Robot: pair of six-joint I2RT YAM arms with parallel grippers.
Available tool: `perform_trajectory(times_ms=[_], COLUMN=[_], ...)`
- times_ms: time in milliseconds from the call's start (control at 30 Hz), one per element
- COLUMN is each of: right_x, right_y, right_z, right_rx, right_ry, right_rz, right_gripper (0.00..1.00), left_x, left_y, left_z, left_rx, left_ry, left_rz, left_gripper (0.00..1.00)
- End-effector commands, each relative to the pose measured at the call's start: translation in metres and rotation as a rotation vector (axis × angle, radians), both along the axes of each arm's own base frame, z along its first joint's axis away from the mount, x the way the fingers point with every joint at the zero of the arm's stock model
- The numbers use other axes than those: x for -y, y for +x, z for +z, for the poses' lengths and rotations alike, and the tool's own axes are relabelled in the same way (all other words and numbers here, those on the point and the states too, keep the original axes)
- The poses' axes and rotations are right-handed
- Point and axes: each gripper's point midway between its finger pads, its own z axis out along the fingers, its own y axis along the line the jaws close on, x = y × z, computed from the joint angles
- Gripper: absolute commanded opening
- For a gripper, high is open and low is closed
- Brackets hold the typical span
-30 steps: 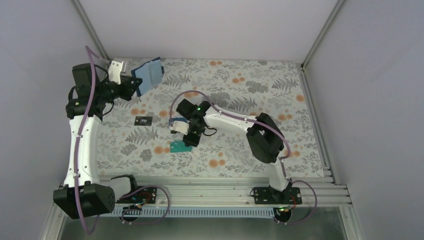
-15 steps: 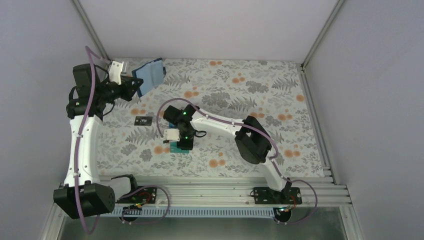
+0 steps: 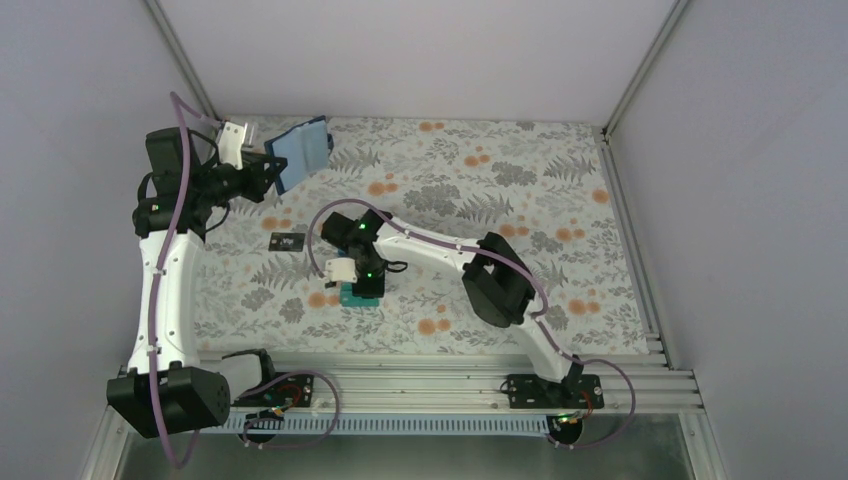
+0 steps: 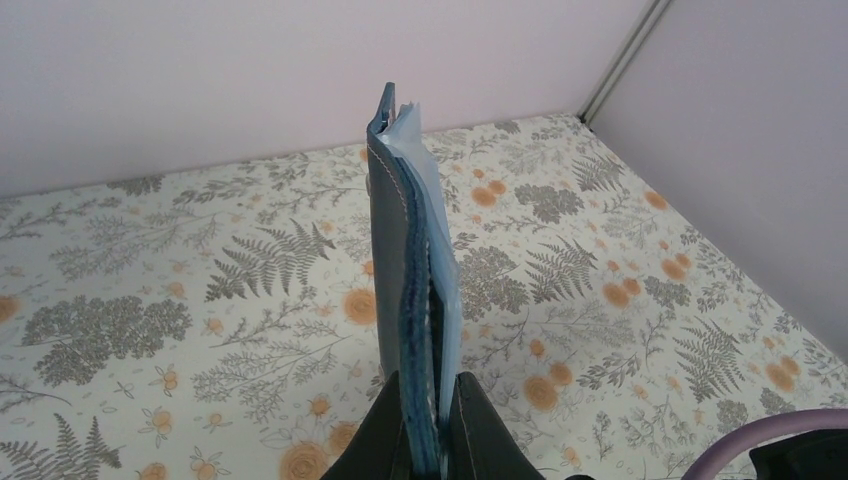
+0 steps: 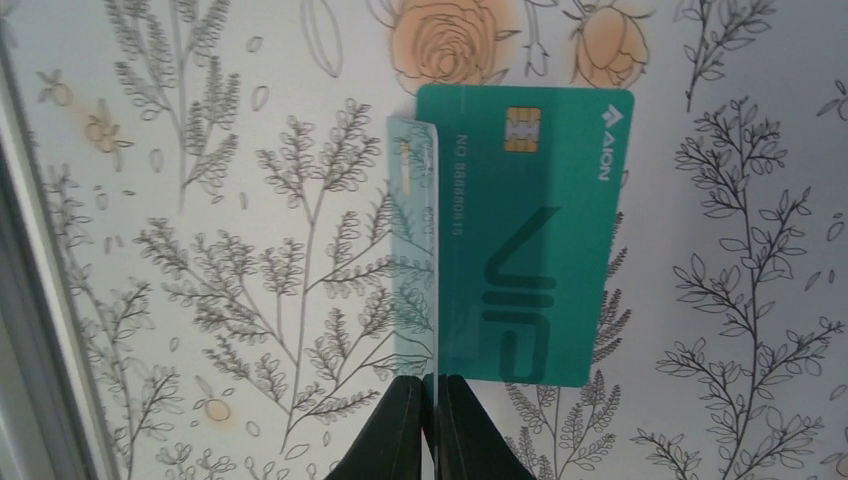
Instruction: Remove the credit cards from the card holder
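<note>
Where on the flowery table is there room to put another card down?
There is bare room on the right of the table, between the right arm and the right wall, and along the far edge. It is crowded middle-left: the teal card, the dark card and the right tool are there.

The place shown is a robotics laboratory test cell, not a home. The workspace is closed in by plain pale grey wall panels [image 3: 400, 60], which are held in slim silver aluminium frame bars [image 3: 632, 85] far beyond the jaws. Below the jaws, a white table cloth printed with grey ferns and orange flowers [image 3: 560, 200] is spread. Behind the jaws, two white and black robot arms [image 3: 165, 290] are bolted to a grooved silver aluminium rail [image 3: 420, 372], and thin purple cables [image 3: 149, 320] are led along them.
</note>
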Motion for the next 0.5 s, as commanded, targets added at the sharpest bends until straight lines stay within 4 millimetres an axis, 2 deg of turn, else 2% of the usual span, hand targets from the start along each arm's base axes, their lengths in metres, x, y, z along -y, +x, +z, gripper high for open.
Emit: perform_trajectory(times_ms=[0, 200, 467], right_x=[0.007, 0.002, -0.002], right_y=[0.004, 0.012, 0.021], right_z=[-0.019, -0.017, -0.013], right_rx=[0.031, 0.076, 0.131], right_ry=[-0.08, -0.064, -0.041], right_rz=[0.014, 0.01, 0.004], right_gripper=[0.09, 0.14, 0.15], left_x=[0.0, 0.001, 0.001], left_y=[0.0, 0.0, -0.001], left_z=[0.005, 0.004, 0.004], left_rx=[0.022, 0.022, 0.023], left_ry=[-0.01, -0.013, -0.013], left_rz=[-0.01, -0.013, -0.015], left_gripper=[0.03, 0.02, 0.02])
